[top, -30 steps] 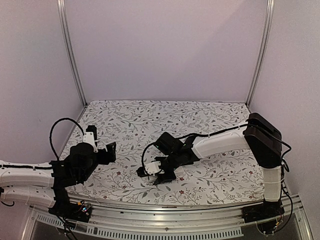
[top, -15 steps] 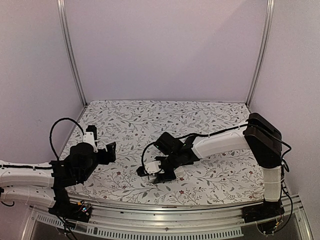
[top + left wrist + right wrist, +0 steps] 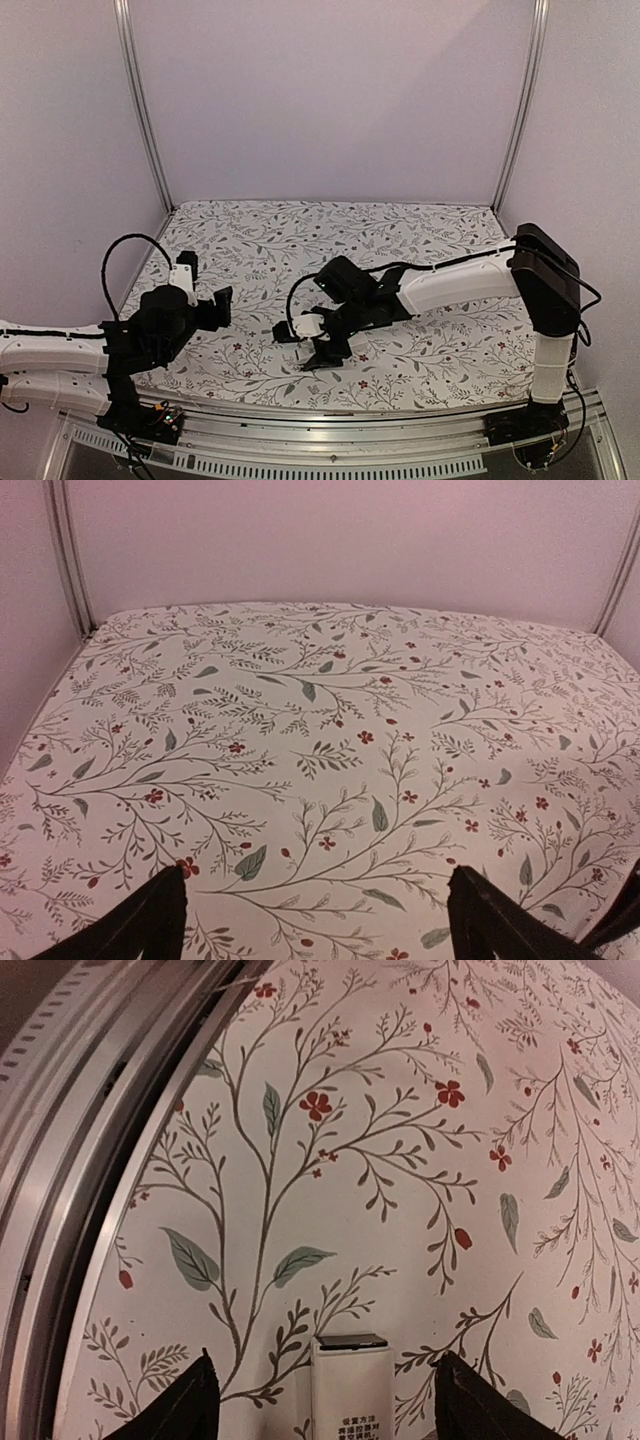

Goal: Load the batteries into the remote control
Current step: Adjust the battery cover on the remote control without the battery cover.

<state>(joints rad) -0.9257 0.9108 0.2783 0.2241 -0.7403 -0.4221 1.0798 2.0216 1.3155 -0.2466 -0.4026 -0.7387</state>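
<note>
The remote control (image 3: 350, 1390) is a white bar with printed text and a dark strip at its far end. It lies on the floral cloth between the spread fingers of my right gripper (image 3: 322, 1360), and neither finger touches it. From above, the right gripper (image 3: 312, 352) sits low near the table's front centre and covers most of the remote. My left gripper (image 3: 205, 285) hovers open at the left; in its wrist view the left gripper (image 3: 315, 872) has only cloth between its fingers. The batteries are out of view.
The floral cloth (image 3: 330, 240) covers the whole tabletop. A metal rail (image 3: 60, 1110) runs along the table's near edge. Upright metal posts (image 3: 140, 110) and plain walls enclose the back and sides.
My right gripper's jaws have spread wider around the remote, and the right arm has risen slightly. The left arm has barely moved.
</note>
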